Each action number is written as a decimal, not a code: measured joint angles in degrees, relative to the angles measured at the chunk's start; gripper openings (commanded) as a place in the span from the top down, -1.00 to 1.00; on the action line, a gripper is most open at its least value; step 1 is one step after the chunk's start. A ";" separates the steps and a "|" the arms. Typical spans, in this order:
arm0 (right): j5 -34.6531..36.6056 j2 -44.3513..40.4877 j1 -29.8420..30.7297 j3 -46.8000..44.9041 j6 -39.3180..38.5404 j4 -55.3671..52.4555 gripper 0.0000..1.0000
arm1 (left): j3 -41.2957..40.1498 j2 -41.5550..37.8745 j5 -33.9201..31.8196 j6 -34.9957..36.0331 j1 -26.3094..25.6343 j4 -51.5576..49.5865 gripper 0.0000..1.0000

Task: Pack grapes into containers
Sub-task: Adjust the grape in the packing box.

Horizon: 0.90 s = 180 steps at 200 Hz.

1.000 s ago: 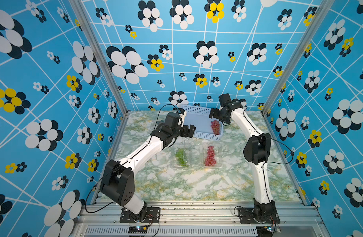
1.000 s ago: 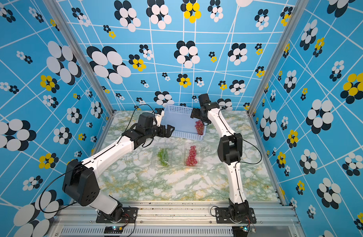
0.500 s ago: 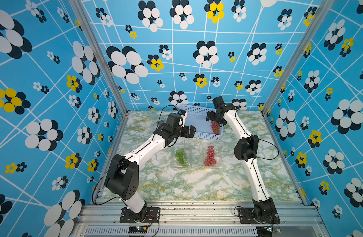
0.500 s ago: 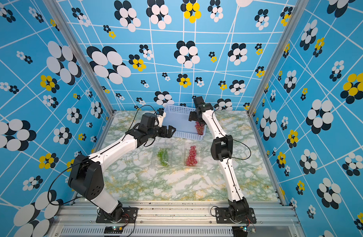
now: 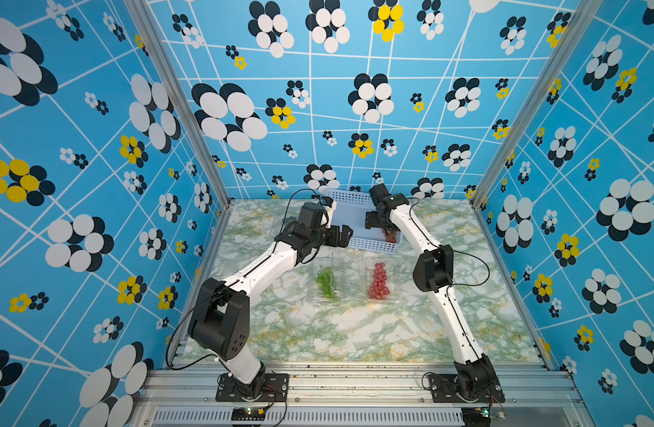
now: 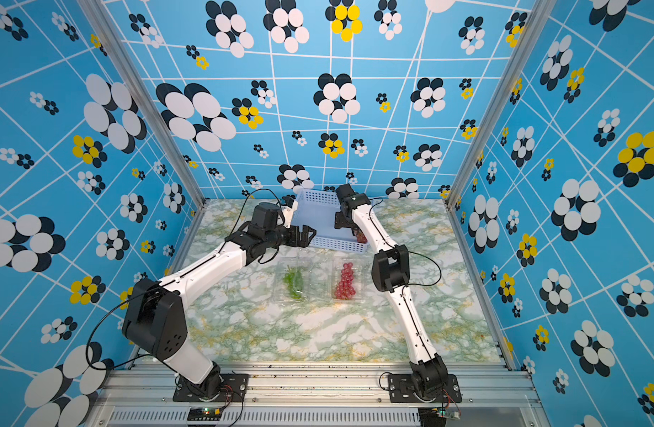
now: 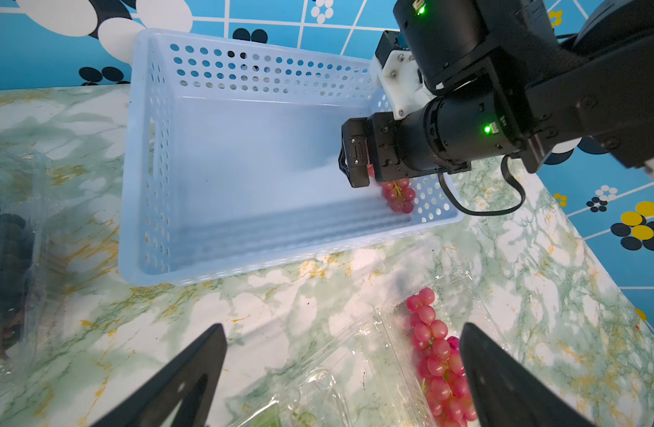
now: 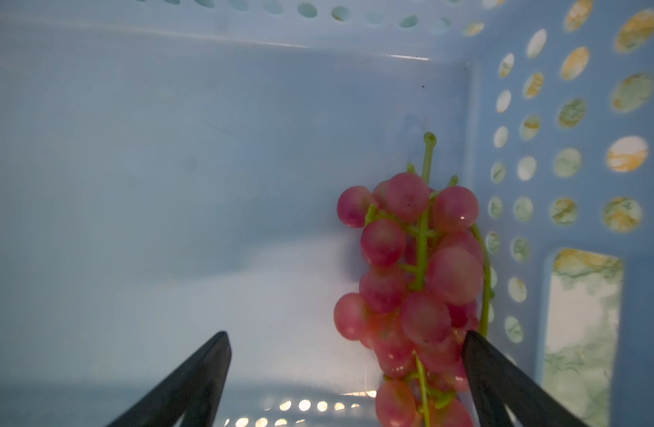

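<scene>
- Step: grasping the red bunch (image 8: 414, 266) lying in the blue basket (image 8: 170, 148)'s corner.
- Right gripper (image 8: 345, 332) hangs spread over it, empty; left gripper (image 7: 342, 327) gapes idle.
- Next: lower, straddle, close gently.

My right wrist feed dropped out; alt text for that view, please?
A red-pink grape bunch with a green stem lies in a corner of the light-blue perforated plastic basket. The open right gripper brackets part of the bunch.

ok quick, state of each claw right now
Left claw: open, empty, near the basket.
Right claw: open, inside the basket at the red bunch, not gripping it.
</scene>
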 measured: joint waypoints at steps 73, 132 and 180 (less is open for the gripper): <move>-2.75 0.11 1.20 0.00 -0.07 2.01 -0.98 | -0.02 0.00 0.81 -0.39 0.26 0.76 -0.99; -10.71 0.13 2.82 0.72 1.16 7.08 -0.99 | -0.02 0.00 1.01 -0.39 0.50 0.87 -0.99; -13.44 -0.02 2.82 4.81 0.92 8.79 -0.98 | -0.02 0.00 1.18 -0.42 0.63 0.87 -0.99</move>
